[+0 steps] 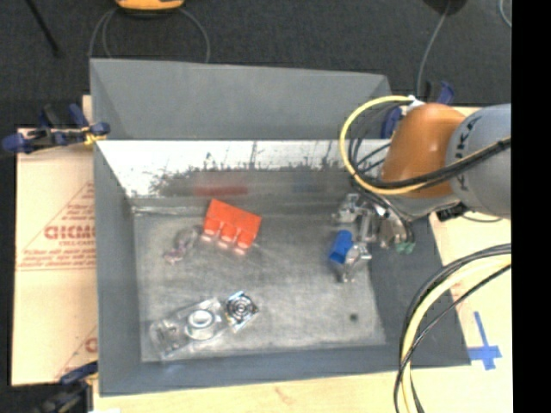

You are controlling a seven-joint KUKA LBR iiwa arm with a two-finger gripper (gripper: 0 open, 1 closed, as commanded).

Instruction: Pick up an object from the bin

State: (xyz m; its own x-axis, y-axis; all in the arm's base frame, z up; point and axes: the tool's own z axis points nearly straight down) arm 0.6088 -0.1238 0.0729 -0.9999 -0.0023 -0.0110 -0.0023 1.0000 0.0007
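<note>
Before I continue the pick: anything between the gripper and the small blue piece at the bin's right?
Nothing visible does. The gripper is right beside the blue piece; the orange block lies well apart.

A robotics lab or test cell was indicated: a grey metal bin was flanked by a pale wooden bench top and dark carpet-like flooring, an industrial robot arm with an orange wrist cover was extended over the bin's right side, and bare cables were looped around it
</note>
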